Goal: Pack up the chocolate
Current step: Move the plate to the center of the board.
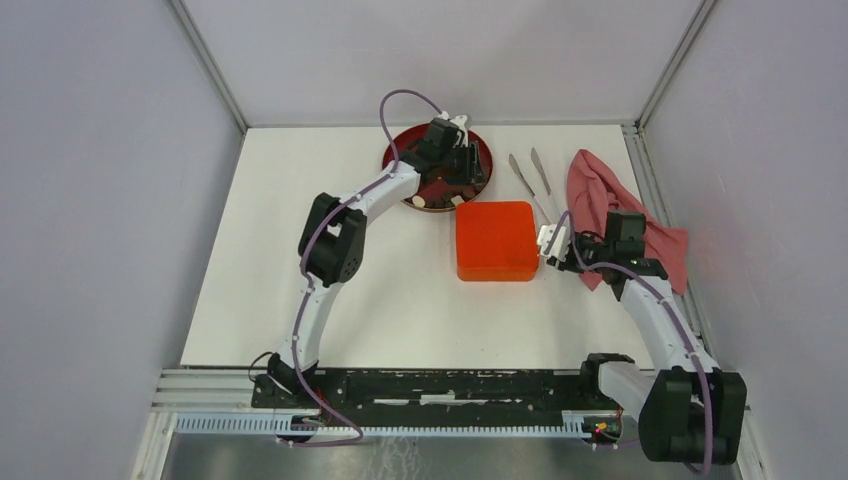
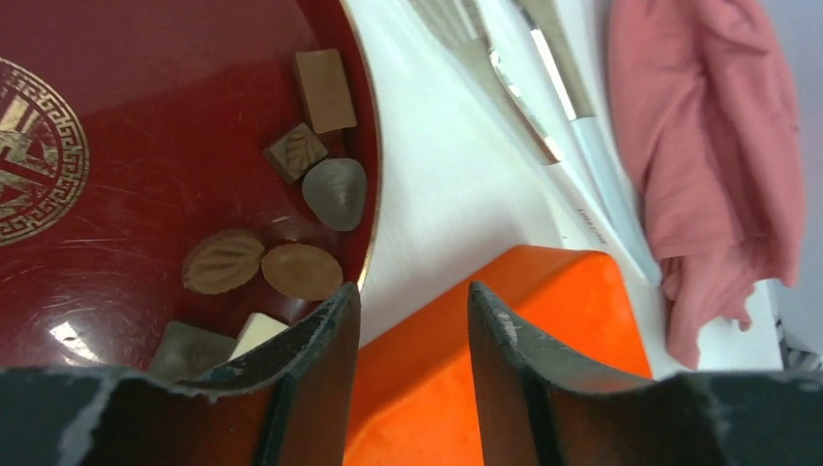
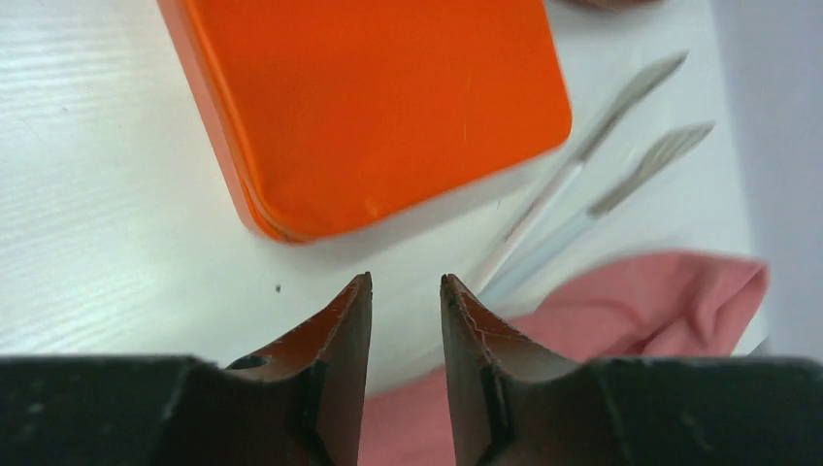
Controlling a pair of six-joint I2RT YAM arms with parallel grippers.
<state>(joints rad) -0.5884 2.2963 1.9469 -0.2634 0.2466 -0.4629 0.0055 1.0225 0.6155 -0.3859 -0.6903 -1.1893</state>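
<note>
Several pieces of chocolate [image 2: 301, 271], brown ovals, blocks and one cream-white piece [image 2: 257, 332], lie along the near-right rim of the red plate [image 2: 146, 146] at the back of the table [image 1: 400, 142]. My left gripper [image 2: 412, 291] hovers over that rim [image 1: 458, 178], open, with nothing between its fingers. An orange box [image 1: 496, 240] with its lid shut sits in front of the plate and shows between the left fingers [image 2: 543, 301]. My right gripper [image 3: 406, 282] is at the box's right side [image 1: 556, 250], open and empty, above the table and the cloth's edge.
A fork and a knife lie right of the plate, behind the box. A pink cloth [image 1: 610, 200] is bunched at the right edge, partly under my right arm. Grey walls enclose the white table [image 1: 330, 250] on three sides.
</note>
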